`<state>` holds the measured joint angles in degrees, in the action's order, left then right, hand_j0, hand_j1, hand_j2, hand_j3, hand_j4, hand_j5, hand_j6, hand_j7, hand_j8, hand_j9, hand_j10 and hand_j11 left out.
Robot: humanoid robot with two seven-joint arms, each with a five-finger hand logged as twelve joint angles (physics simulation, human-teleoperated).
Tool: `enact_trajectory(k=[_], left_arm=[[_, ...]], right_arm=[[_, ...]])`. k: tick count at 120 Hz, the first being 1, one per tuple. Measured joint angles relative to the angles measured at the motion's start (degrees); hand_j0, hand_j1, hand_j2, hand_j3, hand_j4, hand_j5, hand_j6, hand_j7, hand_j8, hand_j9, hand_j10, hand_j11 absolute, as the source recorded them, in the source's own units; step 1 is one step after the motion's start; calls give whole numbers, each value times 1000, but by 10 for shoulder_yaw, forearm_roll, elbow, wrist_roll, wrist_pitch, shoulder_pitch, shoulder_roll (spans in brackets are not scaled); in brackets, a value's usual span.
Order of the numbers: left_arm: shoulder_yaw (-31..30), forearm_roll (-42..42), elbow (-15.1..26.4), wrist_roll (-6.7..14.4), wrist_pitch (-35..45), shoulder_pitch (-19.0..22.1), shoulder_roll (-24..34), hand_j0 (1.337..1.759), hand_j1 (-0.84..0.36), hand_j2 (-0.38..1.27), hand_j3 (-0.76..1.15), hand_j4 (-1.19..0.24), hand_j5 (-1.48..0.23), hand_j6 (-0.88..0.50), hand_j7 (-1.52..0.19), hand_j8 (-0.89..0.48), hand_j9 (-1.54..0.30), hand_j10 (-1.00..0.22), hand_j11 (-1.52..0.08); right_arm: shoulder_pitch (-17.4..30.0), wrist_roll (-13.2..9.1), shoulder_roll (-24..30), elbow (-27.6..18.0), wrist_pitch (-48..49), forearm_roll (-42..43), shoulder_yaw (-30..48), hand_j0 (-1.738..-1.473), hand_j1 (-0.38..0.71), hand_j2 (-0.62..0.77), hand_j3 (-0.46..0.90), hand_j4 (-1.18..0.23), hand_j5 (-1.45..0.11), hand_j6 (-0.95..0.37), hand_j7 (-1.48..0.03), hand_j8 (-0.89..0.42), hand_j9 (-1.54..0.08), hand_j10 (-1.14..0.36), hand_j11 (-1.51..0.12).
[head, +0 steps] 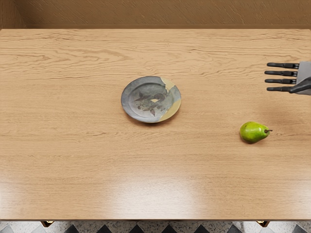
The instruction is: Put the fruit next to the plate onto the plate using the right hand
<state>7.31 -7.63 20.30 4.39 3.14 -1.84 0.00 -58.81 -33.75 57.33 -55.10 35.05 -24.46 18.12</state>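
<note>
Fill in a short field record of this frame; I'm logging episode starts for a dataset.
surface: wooden table
dish: grey patterned plate, near the table's centre, nothing on it
fruit: green pear, lying on the table to the plate's right, apart from it
worker: right hand, at the picture's right edge, fingers straight, holding nothing
left hand: out of view
status: pear not yet on plate

Right hand (pixel 290 77) at right edge, fingers straight, empty; pear (pixel 253 131) on table (pixel 73 160), well apart from plate (pixel 151 99).
</note>
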Motion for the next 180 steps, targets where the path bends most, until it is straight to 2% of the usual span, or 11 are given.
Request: enact_trajectory(k=[30,37,46,56,72,99,113,124,145,165,180], left_arm=[[0,0,0,0,0,0,0,1658,328,3,0,-17,-23,-17,-23,-17,-23,-17,-23],[0,0,0,0,0,0,0,1658,328,3,0,-17,-23,-17,-23,-17,-23,-17,-23],[0,0,0,0,0,0,0,1658,328,3,0,-17,-23,-17,-23,-17,-23,-17,-23],[0,0,0,0,0,1,0,1658,328,3,0,-17,-23,-17,-23,-17,-23,-17,-23],[0,0,0,0,0,0,0,1658,328,3,0,-17,-23,-17,-23,-17,-23,-17,-23],[1,0,0,0,0,-4,0,1658,328,3,0,-17,-23,-17,-23,-17,-23,-17,-23],[1,0,0,0,0,-4,0,1658,328,3,0,-17,-23,-17,-23,-17,-23,-17,-23],[1,0,0,0,0,-3,0,1658,328,3,0,-17,-23,-17,-23,-17,-23,-17,-23],[0,0,0,0,0,-3,0,1658,328,3,0,-17,-23,-17,-23,-17,-23,-17,-23],[0,0,0,0,0,-1,0,1658,328,3,0,-17,-23,-17,-23,-17,-23,-17,-23],[0,0,0,0,0,0,0,1658,328,3,0,-17,-23,-17,-23,-17,-23,-17,-23]], right_arm=[[-8,0,-1,-17,0,39,11,-1658,-348,-1,0,0,1,6,0,5,1,3,0],[-28,0,8,-80,0,92,12,-1658,-349,-1,0,0,1,6,0,5,1,3,1],[-68,0,55,-202,-6,166,19,-1658,-348,-1,0,0,1,4,0,3,1,2,0],[-94,-3,107,-334,-88,240,25,-1658,-349,-1,0,0,0,3,0,2,0,1,0],[-69,-6,98,-417,-261,353,19,-1658,-349,-1,0,-1,0,0,0,0,0,-1,0],[30,-12,36,-445,-417,554,16,-1658,-349,0,0,-4,0,-5,0,-4,0,-3,0],[77,-12,-36,-448,-541,721,16,-1658,-349,1,0,-4,-1,-6,0,-5,0,-4,0],[111,-12,-71,-449,-602,798,16,-1658,-349,1,0,-4,-1,-6,0,-5,0,-4,0],[180,-13,-87,-449,-633,850,15,-1658,-349,2,0,-4,-1,-6,0,-5,0,-3,0],[212,-13,-92,-449,-665,882,14,-1658,-348,3,0,-5,-2,-7,-1,-5,-2,-4,-2],[230,-13,-95,-449,-687,895,12,-1658,-255,-13,0,-83,-104,-85,-103,-84,-104,-83,-104]])
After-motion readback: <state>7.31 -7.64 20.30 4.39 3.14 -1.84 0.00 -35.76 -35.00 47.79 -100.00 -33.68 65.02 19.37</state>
